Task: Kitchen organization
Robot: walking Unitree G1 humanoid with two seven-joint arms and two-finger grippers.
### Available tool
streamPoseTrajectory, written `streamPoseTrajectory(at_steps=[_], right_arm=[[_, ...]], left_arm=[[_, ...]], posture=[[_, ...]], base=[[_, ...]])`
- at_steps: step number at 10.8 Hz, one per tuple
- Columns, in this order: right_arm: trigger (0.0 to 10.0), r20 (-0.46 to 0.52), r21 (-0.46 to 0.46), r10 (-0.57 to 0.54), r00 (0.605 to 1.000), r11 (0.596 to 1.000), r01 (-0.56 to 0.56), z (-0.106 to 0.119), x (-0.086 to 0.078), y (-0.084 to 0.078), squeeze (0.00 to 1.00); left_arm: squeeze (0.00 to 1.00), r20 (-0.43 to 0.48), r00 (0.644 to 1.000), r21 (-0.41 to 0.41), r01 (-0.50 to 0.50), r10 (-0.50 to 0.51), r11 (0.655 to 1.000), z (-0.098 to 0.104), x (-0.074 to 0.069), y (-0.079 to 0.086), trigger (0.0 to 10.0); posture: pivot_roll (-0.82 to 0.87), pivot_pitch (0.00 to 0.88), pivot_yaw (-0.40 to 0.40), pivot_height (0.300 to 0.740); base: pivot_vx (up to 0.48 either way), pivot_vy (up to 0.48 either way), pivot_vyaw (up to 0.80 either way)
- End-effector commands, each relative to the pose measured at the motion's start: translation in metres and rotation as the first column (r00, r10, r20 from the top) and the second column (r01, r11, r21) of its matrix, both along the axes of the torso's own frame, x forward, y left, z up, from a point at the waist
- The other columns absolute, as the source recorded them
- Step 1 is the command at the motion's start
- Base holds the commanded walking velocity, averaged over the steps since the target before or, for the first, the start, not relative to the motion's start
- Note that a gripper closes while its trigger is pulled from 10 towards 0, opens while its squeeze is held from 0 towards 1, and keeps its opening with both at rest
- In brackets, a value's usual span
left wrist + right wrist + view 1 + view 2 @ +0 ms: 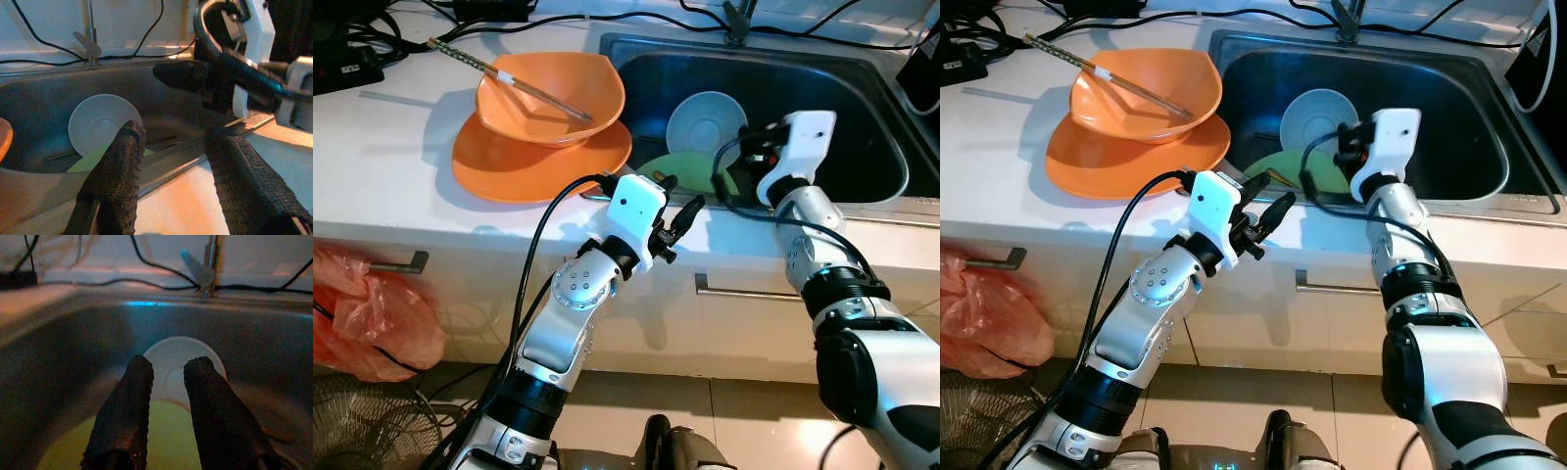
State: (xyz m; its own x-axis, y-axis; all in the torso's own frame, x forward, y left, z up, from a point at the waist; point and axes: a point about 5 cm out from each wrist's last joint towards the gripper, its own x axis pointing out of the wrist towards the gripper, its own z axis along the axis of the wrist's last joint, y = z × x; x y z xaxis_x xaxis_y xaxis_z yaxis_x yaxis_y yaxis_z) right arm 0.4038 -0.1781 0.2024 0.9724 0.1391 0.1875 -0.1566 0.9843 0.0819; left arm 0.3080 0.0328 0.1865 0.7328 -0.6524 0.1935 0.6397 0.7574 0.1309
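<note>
On the white counter [382, 147] at the left sit one orange plate [509, 166] and one orange bowl [548, 98] stacked on it, with a pair of chopsticks [509, 81] lying across the bowl. The left gripper [677, 217] hovers over the counter edge beside the sink [862, 108], fingers spread, holding nothing. In the steel sink lie two dishes: a white plate [705, 119] leaning upright and a green plate [166, 431] also leaning in front. The right gripper [168, 367] reaches into the sink above them, fingers slightly parted, empty.
</note>
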Motion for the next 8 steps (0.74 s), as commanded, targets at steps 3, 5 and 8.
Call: streamPoseTrajectory(at_steps=[3, 5, 8], right_arm=[[10.0, 0.187, 0.138, -0.048, 0.981, 0.990, 0.022, 0.046, -0.001, -0.008, 0.00], [10.0, 0.237, 0.212, -0.065, 0.969, 0.977, 0.013, 0.054, -0.008, -0.008, 0.00], [10.0, 0.248, 0.251, -0.097, 0.964, 0.967, 0.033, 0.036, -0.032, -0.007, 0.00]], left_arm=[[0.00, 0.007, 1.000, 0.005, -0.012, 0.012, 1.000, 0.001, -0.001, 0.000, 10.0], [0.00, 0.010, 0.999, 0.005, -0.031, 0.031, 1.000, 0.001, 0.000, 0.001, 10.0], [0.00, 0.026, 0.995, -0.001, -0.097, 0.097, 0.995, 0.003, 0.004, 0.008, 10.0]], posture=[[0.13, 0.180, -0.071, 0.740], [0.12, 0.190, -0.073, 0.740], [0.12, 0.201, -0.070, 0.740]], base=[[0.000, 0.000, 0.00], [0.000, 0.000, 0.00], [0.000, 0.000, 0.00]])
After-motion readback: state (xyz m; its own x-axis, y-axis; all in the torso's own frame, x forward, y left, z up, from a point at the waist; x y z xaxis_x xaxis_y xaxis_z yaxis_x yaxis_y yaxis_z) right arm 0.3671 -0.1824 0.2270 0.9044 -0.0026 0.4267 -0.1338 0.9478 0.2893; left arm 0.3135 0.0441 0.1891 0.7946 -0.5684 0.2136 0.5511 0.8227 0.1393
